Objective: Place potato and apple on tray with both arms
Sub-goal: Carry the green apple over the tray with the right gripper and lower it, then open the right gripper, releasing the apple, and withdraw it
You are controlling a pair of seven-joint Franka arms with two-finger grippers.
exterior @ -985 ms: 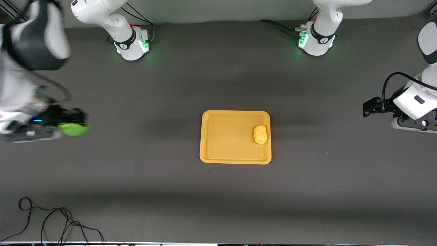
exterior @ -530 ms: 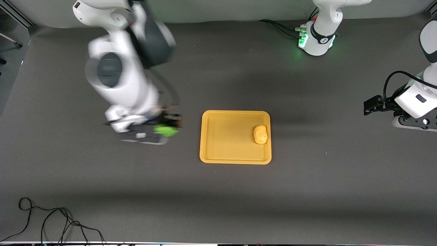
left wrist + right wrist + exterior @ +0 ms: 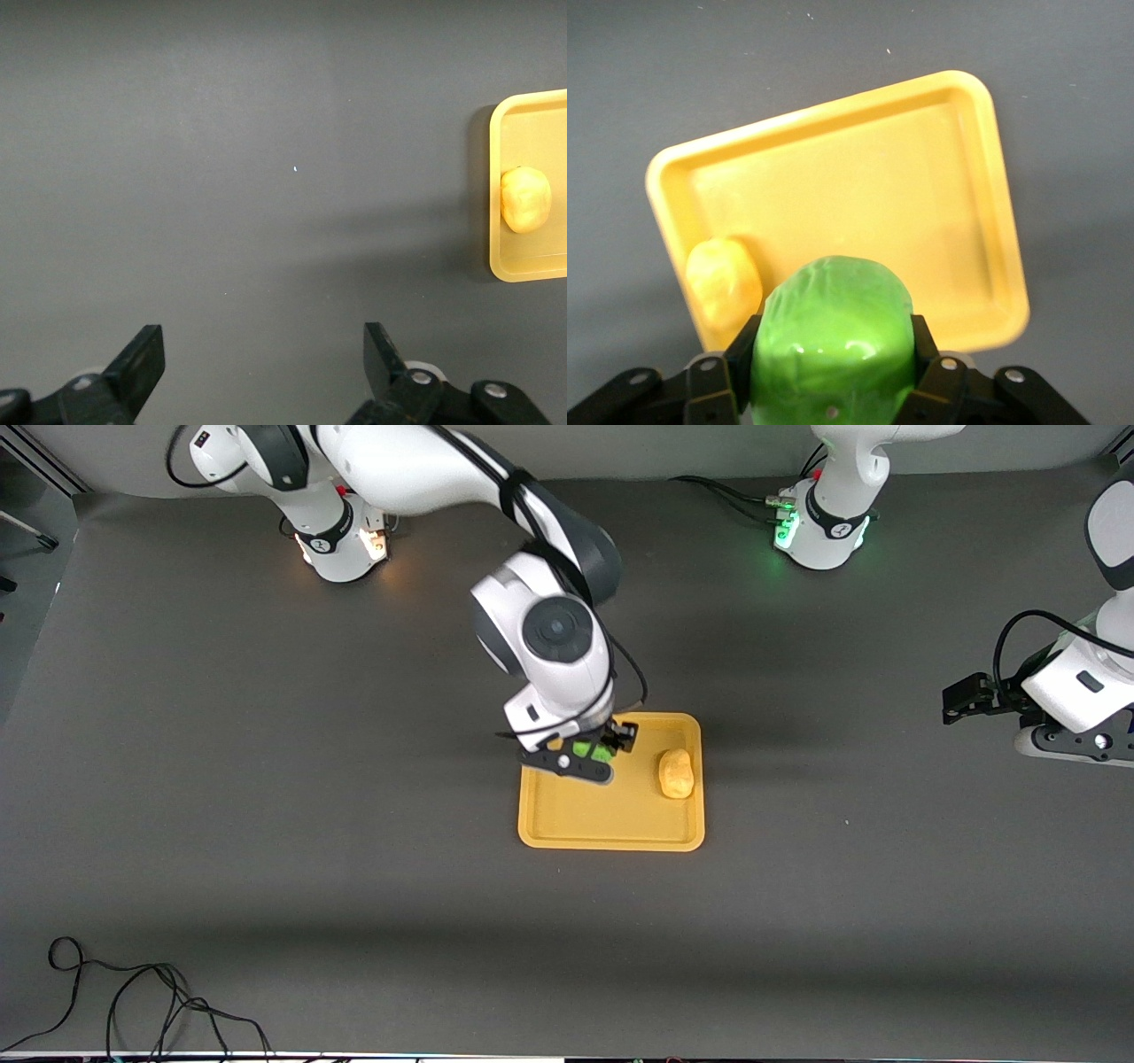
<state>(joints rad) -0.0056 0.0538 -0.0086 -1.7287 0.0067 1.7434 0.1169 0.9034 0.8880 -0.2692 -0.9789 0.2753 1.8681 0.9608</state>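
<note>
The orange-yellow tray (image 3: 611, 824) lies at the table's middle. The yellow-tan potato (image 3: 676, 773) rests in it by the rim toward the left arm's end; it shows too in the right wrist view (image 3: 723, 283) and the left wrist view (image 3: 525, 200). My right gripper (image 3: 592, 751) hangs over the tray, shut on the green apple (image 3: 591, 750), which fills the right wrist view (image 3: 831, 345) above the tray (image 3: 939, 204). My left gripper (image 3: 961, 699) waits open and empty over bare table at the left arm's end; its fingers (image 3: 142, 359) stand wide apart.
A black cable (image 3: 133, 1001) lies coiled near the front edge toward the right arm's end. The two arm bases (image 3: 341, 536) stand along the table's top edge. The tray's edge (image 3: 500, 177) shows in the left wrist view.
My right arm has swung from the table's right-arm end across to over the tray, carrying the apple. The left arm, tray and potato have not moved.
</note>
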